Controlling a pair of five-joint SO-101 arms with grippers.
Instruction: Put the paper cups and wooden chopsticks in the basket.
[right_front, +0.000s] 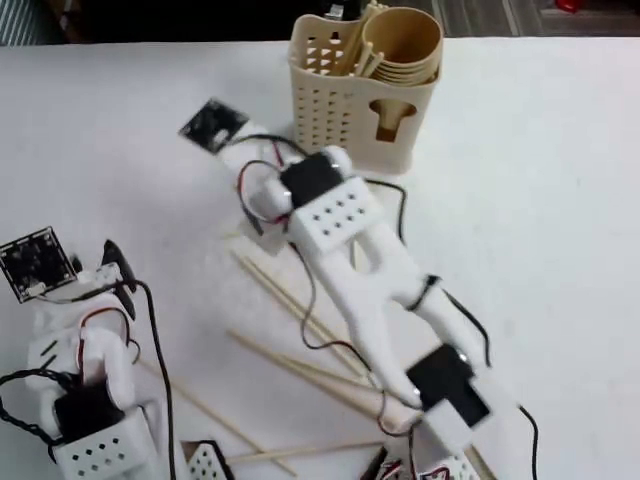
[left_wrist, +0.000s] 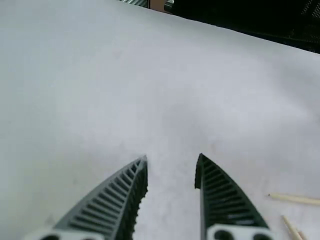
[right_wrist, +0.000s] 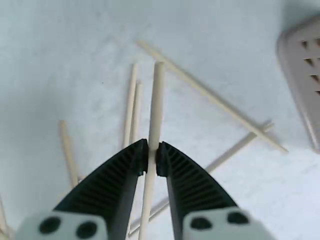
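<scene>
My right gripper (right_wrist: 152, 152) is shut on a wooden chopstick (right_wrist: 157, 100) and holds it above the white table. Below it lie several loose chopsticks (right_wrist: 210, 97), with a corner of the basket (right_wrist: 302, 80) beside them. In the high view the cream basket (right_front: 340, 120) stands at the back with stacked paper cups (right_front: 405, 45) and some chopsticks (right_front: 350, 45) inside. The right arm (right_front: 335, 215) stretches from the front right toward it. My left gripper (left_wrist: 171, 165) is open over bare table at the front left (right_front: 112, 262), holding nothing.
Several chopsticks (right_front: 300, 310) lie scattered on the table between the two arms, some under the right arm. Two chopstick tips (left_wrist: 295, 199) show beside the left gripper. Black cables (right_front: 160, 340) trail off both arms. The table's far left and right are open white surface.
</scene>
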